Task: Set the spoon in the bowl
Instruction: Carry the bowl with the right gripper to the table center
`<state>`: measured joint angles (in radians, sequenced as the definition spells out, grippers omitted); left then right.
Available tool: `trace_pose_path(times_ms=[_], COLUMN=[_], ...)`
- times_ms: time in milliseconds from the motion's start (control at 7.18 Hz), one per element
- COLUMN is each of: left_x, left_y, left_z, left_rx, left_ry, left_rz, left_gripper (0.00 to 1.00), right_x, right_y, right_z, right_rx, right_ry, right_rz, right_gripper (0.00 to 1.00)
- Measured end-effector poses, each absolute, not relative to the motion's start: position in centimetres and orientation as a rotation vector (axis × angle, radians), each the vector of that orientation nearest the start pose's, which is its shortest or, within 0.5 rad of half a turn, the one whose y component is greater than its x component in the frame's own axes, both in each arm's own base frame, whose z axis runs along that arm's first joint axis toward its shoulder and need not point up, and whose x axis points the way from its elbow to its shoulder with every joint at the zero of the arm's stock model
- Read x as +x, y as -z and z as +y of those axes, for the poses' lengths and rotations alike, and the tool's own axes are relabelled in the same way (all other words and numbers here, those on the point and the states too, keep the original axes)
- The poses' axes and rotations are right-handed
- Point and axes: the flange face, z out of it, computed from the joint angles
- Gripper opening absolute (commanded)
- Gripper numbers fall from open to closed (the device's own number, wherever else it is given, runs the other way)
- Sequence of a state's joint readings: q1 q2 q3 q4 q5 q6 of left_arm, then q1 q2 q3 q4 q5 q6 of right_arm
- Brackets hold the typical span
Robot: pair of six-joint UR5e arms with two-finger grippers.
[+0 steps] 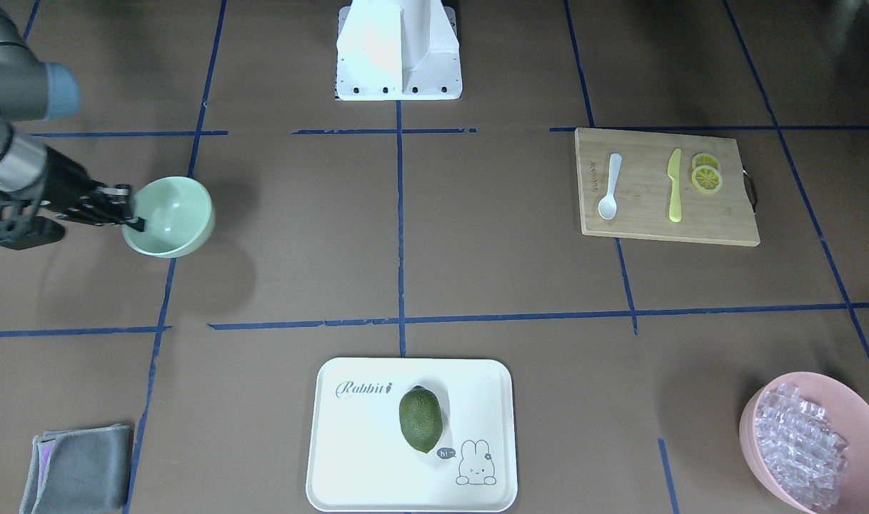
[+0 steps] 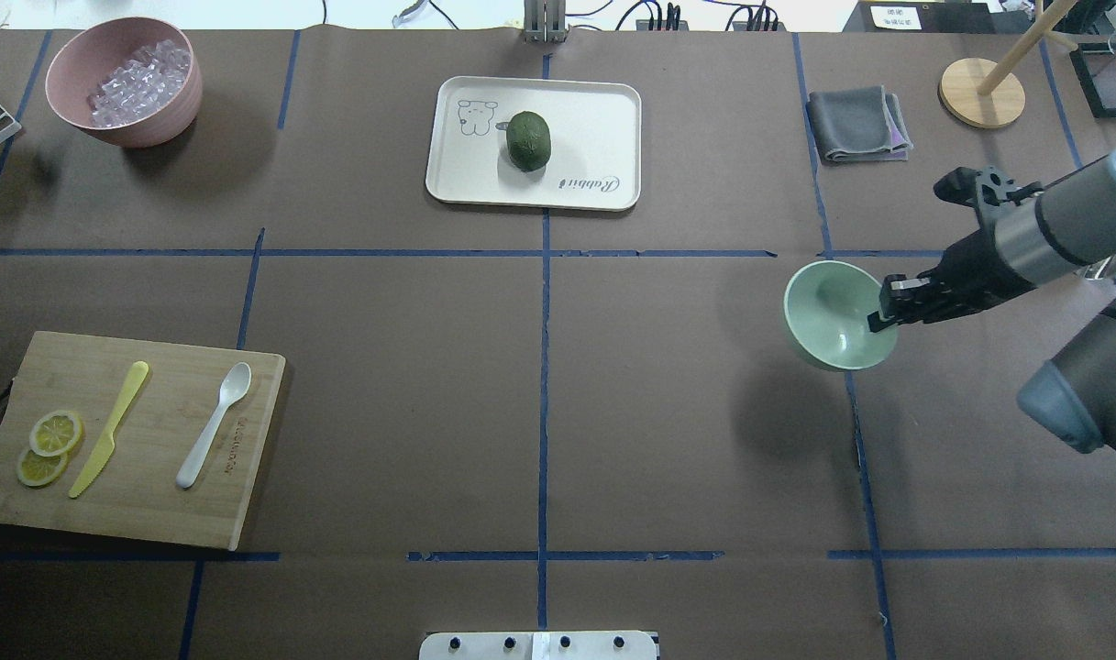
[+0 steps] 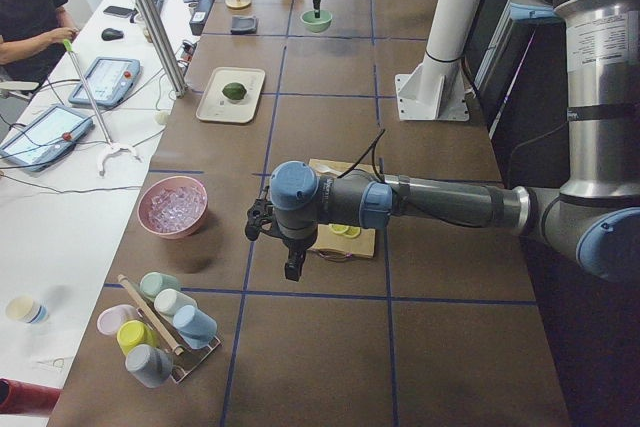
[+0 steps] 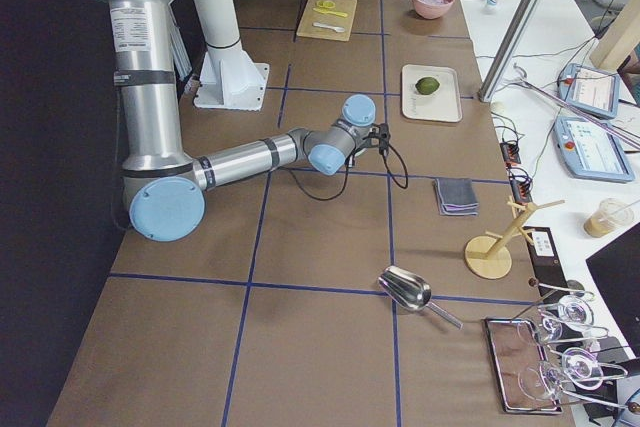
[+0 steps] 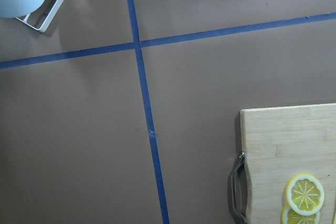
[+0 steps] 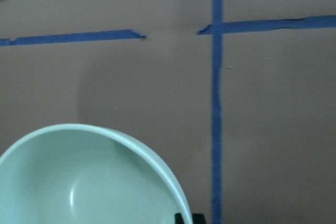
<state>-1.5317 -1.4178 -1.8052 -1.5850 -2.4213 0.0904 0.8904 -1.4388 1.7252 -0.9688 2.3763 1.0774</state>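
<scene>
Right gripper (image 2: 881,318) is clamped on the rim of the bowl (image 2: 828,307), on the robot's right. Spoon (image 2: 214,423) lies well apart on the board (image 2: 145,513), handle toward the robot. Left gripper (image 3: 291,269) is nearer; it is empty, but whether it is open or closed cannot be told.

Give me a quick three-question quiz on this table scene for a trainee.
1. True or false: the spoon already lies inside the bowl.
2. Multiple choice: which utensil lies beside the spoon on the cutting board? A) yellow knife B) fork C) whisk
3. Short answer: which arm's jaws pinch the bowl's rim?

Key: 1 false, it lies on the cutting board; 2 A; 3 the right arm's.
</scene>
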Motion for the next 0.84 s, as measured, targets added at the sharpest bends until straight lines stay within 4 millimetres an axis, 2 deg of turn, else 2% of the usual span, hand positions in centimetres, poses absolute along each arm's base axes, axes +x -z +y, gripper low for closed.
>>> trace_pose_path(times_ms=[139, 418, 557, 697, 836], left_x=[-4.0, -3.4, -3.2, -3.1, -3.1], left_y=[-60.8, -61.0, -61.0, -61.0, -61.0], left_z=[-43.2, -43.1, -43.1, -43.1, -43.1], left_rx=[0.131, 0.142, 0.14, 0.139, 0.138], left_ry=[-0.175, -0.194, -0.197, -0.197, -0.196], left_rz=[0.848, 0.85, 0.851, 0.851, 0.852], left_gripper=[1.0, 1.0, 1.0, 1.0, 1.0], right_x=[-34.7, -43.7, -47.4, -50.1, -52.1], right_y=[-39.4, -32.7, -29.6, -27.3, -26.0], right_z=[-46.0, -44.2, -43.8, -43.6, -43.7], right_rx=[-0.075, -0.085, -0.099, -0.117, -0.13], right_ry=[-0.035, -0.103, -0.13, -0.145, -0.151], right_rz=[-1.148, -1.159, -1.126, -1.086, -1.059], right_gripper=[0.0, 0.0, 0.0, 0.0, 0.0])
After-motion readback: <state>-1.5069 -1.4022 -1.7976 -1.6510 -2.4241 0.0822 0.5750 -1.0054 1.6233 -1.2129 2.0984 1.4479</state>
